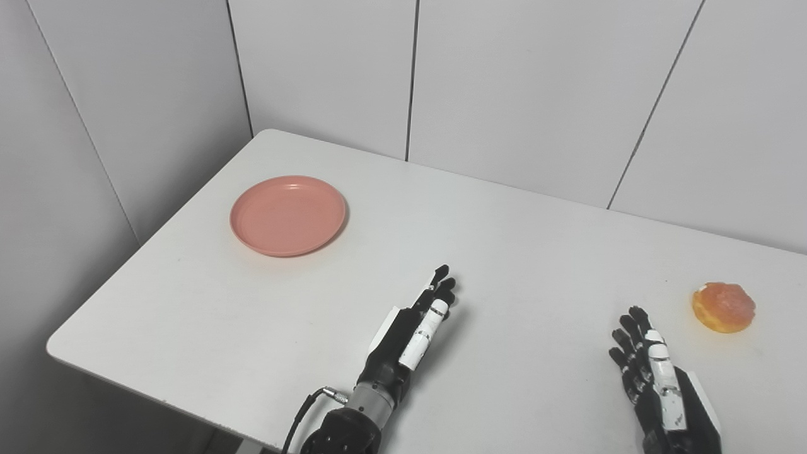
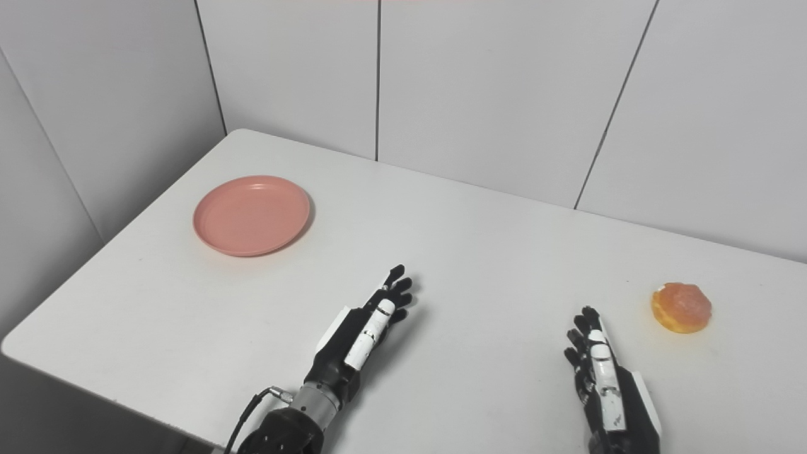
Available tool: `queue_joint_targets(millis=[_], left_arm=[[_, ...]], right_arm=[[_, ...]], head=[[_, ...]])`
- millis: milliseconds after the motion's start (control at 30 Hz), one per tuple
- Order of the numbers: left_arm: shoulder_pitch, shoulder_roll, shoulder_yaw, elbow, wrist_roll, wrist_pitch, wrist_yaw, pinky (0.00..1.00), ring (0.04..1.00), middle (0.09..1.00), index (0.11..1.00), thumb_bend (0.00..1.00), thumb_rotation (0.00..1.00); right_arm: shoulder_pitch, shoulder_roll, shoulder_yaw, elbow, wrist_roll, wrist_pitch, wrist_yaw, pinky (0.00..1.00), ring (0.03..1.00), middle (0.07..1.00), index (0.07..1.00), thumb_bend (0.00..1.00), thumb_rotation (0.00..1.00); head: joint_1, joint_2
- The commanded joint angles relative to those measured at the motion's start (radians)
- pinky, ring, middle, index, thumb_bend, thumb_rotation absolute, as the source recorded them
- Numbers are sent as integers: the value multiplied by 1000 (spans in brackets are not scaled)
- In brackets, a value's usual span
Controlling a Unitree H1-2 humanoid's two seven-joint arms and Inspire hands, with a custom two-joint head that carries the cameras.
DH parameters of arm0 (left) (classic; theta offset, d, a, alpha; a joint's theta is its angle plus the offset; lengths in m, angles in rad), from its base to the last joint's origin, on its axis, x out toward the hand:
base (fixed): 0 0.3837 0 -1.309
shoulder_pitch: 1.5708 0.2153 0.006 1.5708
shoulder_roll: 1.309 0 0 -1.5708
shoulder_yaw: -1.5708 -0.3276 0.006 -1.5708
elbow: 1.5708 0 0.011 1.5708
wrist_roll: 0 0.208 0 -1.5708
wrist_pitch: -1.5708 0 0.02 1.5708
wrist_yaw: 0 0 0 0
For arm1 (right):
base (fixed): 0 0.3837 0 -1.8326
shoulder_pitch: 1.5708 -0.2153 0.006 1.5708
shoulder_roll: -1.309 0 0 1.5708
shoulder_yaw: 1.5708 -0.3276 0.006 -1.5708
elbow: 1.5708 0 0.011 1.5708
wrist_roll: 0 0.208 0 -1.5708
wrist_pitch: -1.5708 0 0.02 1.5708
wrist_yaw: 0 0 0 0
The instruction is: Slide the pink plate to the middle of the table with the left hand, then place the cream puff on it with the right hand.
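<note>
Your pink plate (image 1: 288,215) sits on the far left part of the white table (image 1: 517,252), with nothing on it. Your cream puff (image 1: 724,306) lies far off on the right side. Your left hand (image 1: 413,331) is stretched out flat, holding nothing. Your right hand (image 1: 656,372) is spread near the puff, not touching it.

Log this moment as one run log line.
stage: not started | pink plate: far left, empty | cream puff: right side of table | left hand: open, empty | right hand: open, empty
</note>
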Motion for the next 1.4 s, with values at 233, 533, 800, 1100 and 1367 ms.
queue_joint_targets(millis=[233,533,800,1100,1367], left_arm=[[-11,-11,-20,0,7,-10,-5,939,955,971,967,453,1000],[-17,-7,-4,-14,-9,1,-6,944,953,969,963,462,1000],[-31,18,11,-66,-20,29,-30,975,961,976,969,475,1000],[-71,72,41,-171,-37,102,-61,968,952,971,960,514,1000],[-162,85,99,-271,-89,191,-54,957,947,970,957,453,1000]], right_arm=[[-16,5,4,-62,18,-12,1,1000,1000,1000,1000,111,1000],[-10,12,19,-92,5,8,-13,1000,1000,1000,1000,92,1000],[-9,18,20,-95,6,12,-16,1000,1000,1000,1000,83,1000],[-14,16,25,-98,-1,20,-11,1000,1000,1000,1000,86,1000],[-19,22,25,-96,0,24,-14,1000,1000,1000,1000,87,1000]], head=[[5,5],[8,9],[16,13],[16,19],[16,21]])
